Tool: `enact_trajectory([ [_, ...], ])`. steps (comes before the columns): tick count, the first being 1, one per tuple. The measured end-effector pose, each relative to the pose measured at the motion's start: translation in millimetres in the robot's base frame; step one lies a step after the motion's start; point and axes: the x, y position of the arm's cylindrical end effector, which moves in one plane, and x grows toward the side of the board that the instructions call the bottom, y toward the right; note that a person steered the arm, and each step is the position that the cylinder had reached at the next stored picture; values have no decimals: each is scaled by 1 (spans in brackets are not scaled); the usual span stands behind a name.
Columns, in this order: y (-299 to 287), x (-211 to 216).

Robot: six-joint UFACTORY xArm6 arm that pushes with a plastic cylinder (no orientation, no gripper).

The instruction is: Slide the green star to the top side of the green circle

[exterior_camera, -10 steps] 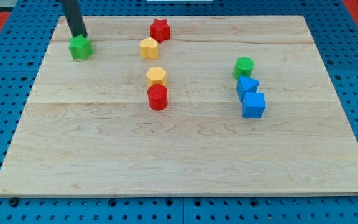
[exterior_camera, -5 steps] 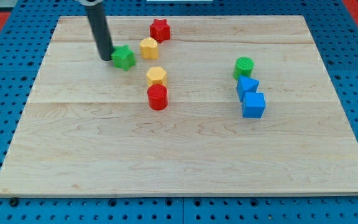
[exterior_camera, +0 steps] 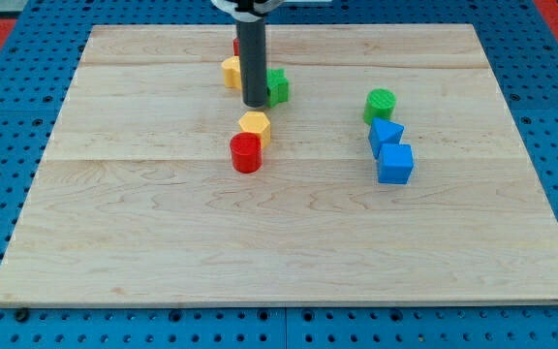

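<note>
The green star point(exterior_camera: 276, 86) lies on the wooden board, right of centre-top, partly hidden behind my rod. My tip point(exterior_camera: 256, 103) rests against the star's left side. The green circle point(exterior_camera: 381, 103) stands well to the star's right, slightly lower in the view. The star is left of the circle, not above it.
A yellow block point(exterior_camera: 230, 71) sits just left of the rod, with a red block mostly hidden behind the rod at the top. A yellow hexagon point(exterior_camera: 255, 125) and a red cylinder point(exterior_camera: 246, 152) lie below my tip. Two blue blocks point(exterior_camera: 387, 134) point(exterior_camera: 395, 164) sit below the green circle.
My rod has swept right across the board, pushing the green star from the top left, past the yellow blocks, to right of the rod. The lower yellow hexagon shifted slightly right.
</note>
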Motion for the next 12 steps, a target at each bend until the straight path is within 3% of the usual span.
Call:
enact_trajectory([
  [1, -3, -10],
  [3, 98, -17],
  [5, 13, -7],
  [6, 25, -23],
  [8, 56, -56],
  [10, 147, -65],
  [12, 67, -84],
])
